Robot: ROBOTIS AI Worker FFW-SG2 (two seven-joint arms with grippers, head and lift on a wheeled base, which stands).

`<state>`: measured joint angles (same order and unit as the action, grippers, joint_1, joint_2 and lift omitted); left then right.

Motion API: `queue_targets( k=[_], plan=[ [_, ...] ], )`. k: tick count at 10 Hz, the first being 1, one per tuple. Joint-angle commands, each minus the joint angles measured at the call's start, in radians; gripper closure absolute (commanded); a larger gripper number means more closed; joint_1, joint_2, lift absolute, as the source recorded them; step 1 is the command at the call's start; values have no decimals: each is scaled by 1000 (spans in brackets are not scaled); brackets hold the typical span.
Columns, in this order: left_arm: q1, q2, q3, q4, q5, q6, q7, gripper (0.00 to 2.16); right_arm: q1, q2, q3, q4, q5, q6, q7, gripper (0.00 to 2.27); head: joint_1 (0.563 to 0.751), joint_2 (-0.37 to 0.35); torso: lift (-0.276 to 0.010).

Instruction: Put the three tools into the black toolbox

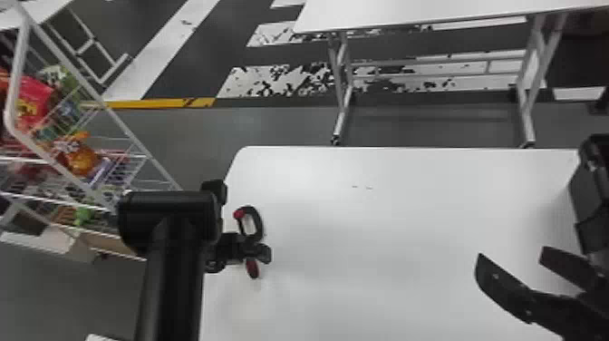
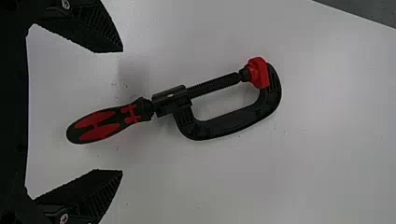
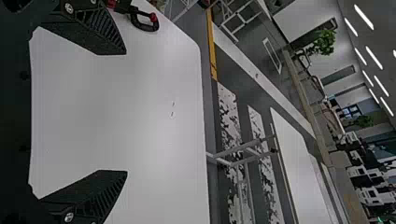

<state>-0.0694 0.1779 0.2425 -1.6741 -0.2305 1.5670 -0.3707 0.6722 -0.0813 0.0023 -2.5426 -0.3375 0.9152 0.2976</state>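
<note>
On the far left, beyond the bench, a white wire rack holds colourful packets, red and orange among them. The left arm comes up from the bottom, hiding part of the bench's left edge. The left hand is at that edge, fingers spread wide, gripping nothing. The black and red clamp lies on the bench just inside the left edge, well in from the far left corner. In the left wrist view, its handle shows between the spread fingers, touching neither.

Rightward, a broad stretch of white top gives open room up to the right hand, and the far edge runs straight from a rounded left corner. Two small dark marks sit near that edge. Past a strip of floor stands a second table on metal legs, apart from the bench.

On the right, the right hand is over the bench, fingers wide apart, holding nothing. Behind it, a dark blocky shape is cut off by the view's edge; whether toolbox or arm, I cannot tell.
</note>
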Motion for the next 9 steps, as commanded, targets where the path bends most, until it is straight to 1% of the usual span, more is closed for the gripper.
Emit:
queue_targets(
  k=[1,2,4,5,7,8,9],
  plan=[
    [-9,0,0,34,0,4,3,76,0,0,-15,4,-20,-8,3,97,695,350,-51],
    [-10,0,0,37,0,4,3,87,1,0,-24,4,-24,-8,6,97,695,350,-51],
    [-26,0,-2,50,2,4,4,228,6,2,-45,7,-47,-8,11,97,695,350,-51],
    [-30,2,-2,57,4,4,3,437,10,2,-51,7,-47,-11,17,97,695,350,-51],
    [-35,8,-2,83,11,4,-4,1430,17,5,-65,10,-57,-17,20,97,695,350,-51],
    [-33,8,-2,88,11,4,-10,1841,18,6,-74,8,-72,-20,20,97,695,350,-51],
    [-32,8,-2,85,13,4,-14,1865,18,9,-74,8,-74,-23,20,97,695,350,-51]
  ],
)
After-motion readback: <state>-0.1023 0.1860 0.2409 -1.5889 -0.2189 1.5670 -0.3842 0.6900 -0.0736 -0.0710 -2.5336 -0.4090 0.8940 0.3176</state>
